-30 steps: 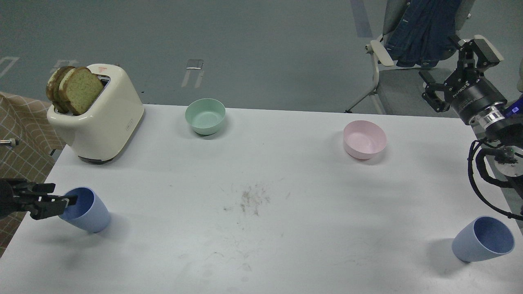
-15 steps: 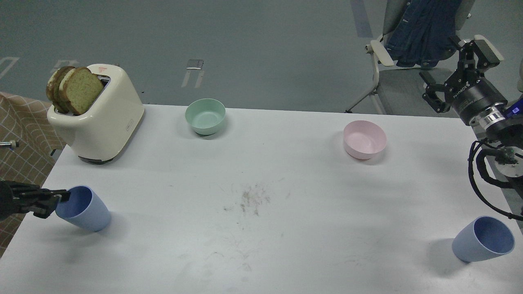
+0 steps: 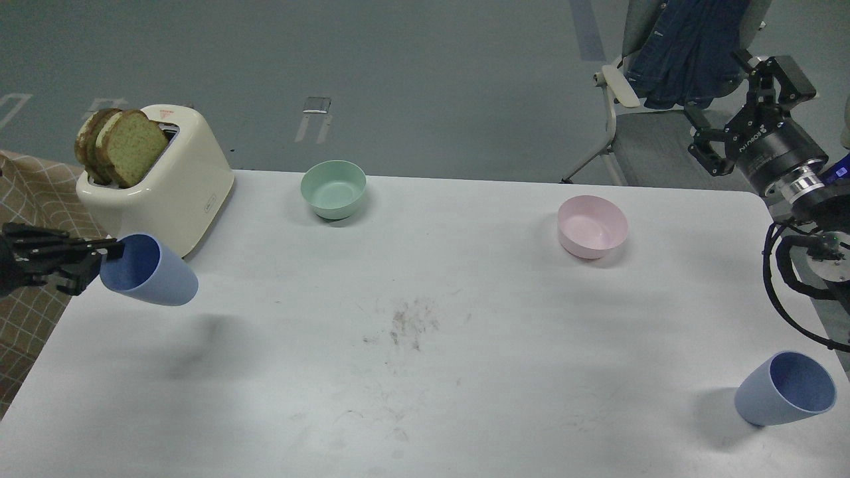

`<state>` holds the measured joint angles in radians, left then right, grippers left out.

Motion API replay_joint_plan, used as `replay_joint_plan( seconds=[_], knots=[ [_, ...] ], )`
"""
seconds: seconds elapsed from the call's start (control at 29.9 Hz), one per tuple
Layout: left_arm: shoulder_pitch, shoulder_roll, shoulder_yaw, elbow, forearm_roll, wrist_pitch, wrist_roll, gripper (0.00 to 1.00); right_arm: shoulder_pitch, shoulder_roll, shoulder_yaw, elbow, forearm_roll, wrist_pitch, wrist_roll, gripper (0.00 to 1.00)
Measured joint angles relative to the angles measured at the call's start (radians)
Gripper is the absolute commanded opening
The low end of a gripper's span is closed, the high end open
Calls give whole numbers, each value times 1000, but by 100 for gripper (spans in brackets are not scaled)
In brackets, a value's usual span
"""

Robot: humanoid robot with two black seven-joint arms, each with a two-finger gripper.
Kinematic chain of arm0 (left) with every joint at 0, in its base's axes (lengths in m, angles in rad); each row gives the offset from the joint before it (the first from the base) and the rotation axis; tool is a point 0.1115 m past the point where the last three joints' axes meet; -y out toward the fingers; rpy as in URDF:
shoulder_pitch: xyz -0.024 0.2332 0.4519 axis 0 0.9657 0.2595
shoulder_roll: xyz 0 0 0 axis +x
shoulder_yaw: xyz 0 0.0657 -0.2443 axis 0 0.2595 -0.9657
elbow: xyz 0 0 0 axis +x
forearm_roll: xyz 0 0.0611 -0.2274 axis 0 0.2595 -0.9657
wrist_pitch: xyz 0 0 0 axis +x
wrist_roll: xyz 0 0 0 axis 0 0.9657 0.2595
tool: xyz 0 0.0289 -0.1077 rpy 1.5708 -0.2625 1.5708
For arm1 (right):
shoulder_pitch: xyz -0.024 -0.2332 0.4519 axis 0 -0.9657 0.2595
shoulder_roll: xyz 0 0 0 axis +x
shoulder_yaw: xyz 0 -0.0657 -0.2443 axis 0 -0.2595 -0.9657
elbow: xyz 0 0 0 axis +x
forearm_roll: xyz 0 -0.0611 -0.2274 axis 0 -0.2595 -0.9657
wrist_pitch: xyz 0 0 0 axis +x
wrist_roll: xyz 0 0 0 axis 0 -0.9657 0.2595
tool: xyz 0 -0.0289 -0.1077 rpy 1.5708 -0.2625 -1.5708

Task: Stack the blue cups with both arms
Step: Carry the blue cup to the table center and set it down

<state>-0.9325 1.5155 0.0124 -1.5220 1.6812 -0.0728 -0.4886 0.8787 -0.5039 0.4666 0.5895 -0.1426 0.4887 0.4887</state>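
Item: blue cup point(image 3: 149, 270), light, stiff plastic; my left hand point(image 3: 99, 255) pinched its rim, lifted off worktop point(image 3: 425, 372). Second cup point(image 3: 785, 389) sat at the near right corner, away from my right hand point(image 3: 744, 99), which gaped empty.

open table point(image 3: 425, 398) centre, bowls point(image 3: 592, 226) behind

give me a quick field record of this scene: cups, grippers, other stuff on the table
left cup: lifted off the table, tilted, gripped at its rim by the left gripper
right cup: resting on the table near its right front corner, untouched
right gripper: raised past the table's far right corner, jaws open, empty
stacking: not yet done
other items: toaster with bread, green bowl, pink bowl
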Motion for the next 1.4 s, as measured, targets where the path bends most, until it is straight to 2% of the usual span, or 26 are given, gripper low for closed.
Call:
replay_joint_plan(
  seconds=[0.13, 0.27, 0.4, 0.53, 0.7, 0.94, 1.14, 1.4],
  knots=[
    [-125, -58, -3, -65, 109, -68, 0, 0, 38, 0, 0, -2, -1, 0, 0, 100],
    [-263, -221, -3, -77, 139, -218, 0, 0, 106, 1, -2, -12, -6, 0, 0, 100],
    [-345, -382, -3, -67, 142, -302, 0, 0, 189, 5, -8, -33, -19, 0, 0, 100],
    [-362, -571, -1, -8, 142, -323, 0, 0, 260, 14, -11, -37, -32, 0, 0, 100],
    [-362, -811, 8, 148, 146, -335, 0, 0, 321, 16, -63, -39, -34, 0, 0, 100],
    [-363, -1051, 12, 334, 179, -372, 0, 0, 359, 18, -100, -41, -32, 0, 0, 100],
    [-365, -1174, 72, 426, 221, -378, 0, 0, 355, 24, -102, -42, -29, 0, 0, 100],
    [-368, -1205, 115, 442, 288, -382, 0, 0, 344, 30, -103, -44, -31, 0, 0, 100]
  ],
)
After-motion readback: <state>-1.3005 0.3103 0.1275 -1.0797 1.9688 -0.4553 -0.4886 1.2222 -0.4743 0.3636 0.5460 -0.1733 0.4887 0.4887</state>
